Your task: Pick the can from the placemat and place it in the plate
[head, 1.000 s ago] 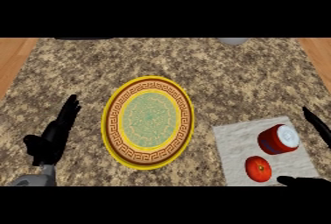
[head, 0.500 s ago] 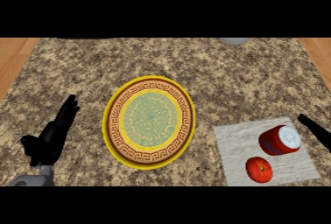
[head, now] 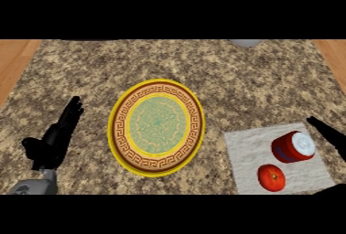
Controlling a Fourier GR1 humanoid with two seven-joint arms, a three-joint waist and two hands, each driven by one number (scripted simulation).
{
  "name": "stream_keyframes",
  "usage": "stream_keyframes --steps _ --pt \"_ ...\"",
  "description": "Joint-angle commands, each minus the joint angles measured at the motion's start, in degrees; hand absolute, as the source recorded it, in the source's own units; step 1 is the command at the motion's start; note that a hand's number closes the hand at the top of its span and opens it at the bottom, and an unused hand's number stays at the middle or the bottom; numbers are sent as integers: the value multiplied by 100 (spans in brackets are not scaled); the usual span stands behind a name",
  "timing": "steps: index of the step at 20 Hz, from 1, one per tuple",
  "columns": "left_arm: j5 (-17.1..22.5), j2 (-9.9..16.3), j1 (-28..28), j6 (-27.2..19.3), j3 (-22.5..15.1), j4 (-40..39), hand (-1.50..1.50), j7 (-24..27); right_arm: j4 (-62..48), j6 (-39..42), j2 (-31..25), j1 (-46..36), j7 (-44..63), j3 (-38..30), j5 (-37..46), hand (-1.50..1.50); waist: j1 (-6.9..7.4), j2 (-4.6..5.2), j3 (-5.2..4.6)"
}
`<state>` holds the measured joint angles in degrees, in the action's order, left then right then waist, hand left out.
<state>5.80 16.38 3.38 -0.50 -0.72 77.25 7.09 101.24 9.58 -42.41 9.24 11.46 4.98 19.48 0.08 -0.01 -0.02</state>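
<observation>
Red can (head: 293,146) standing upright on the pale placemat (head: 246,151) at lower right, a red tomato (head: 271,177) just below it, patterned plate (head: 157,126) at centre, left hand (head: 57,137) relaxed with fingers straight at lower left, right hand (head: 327,133) fingers extended at right edge beside the can, holding nothing.

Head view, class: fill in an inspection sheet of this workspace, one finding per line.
Surface: speckled stone counter.
Job's things: red can standing on the white placemat; plate bare, left of the placemat.
Clutter: tomato on the placemat; grey object at the far edge.
Hands: left hand open, resting left of the plate; right hand open beside the can, apart from it.
Cables: nothing seen.
Surroundings: wooden floor.
</observation>
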Motion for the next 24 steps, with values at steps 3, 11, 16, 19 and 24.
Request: stream_keyframes --steps 3,11,16,19,24 --pt "-4 68 -253 299 227 26 0 185 -752 271 540 -442 -28 157 606 -150 8 2 2" --pt "-251 -204 -12 232 262 -15 0 -2 -1356 366 1008 -686 -252 146 1497 -150 1 -1 3" --pt "-402 -289 277 197 340 -109 0 -226 -2007 200 1393 -1081 -415 -24 1934 -150 0 1 2" --pt "-460 -367 68 249 340 -123 0 3 -2573 16 1521 -1231 -716 -48 2205 -150 6 2 3" --pt "-433 -415 -31 286 356 -165 0 210 -2498 183 1537 -1078 -1236 180 2110 150 7 2 3"
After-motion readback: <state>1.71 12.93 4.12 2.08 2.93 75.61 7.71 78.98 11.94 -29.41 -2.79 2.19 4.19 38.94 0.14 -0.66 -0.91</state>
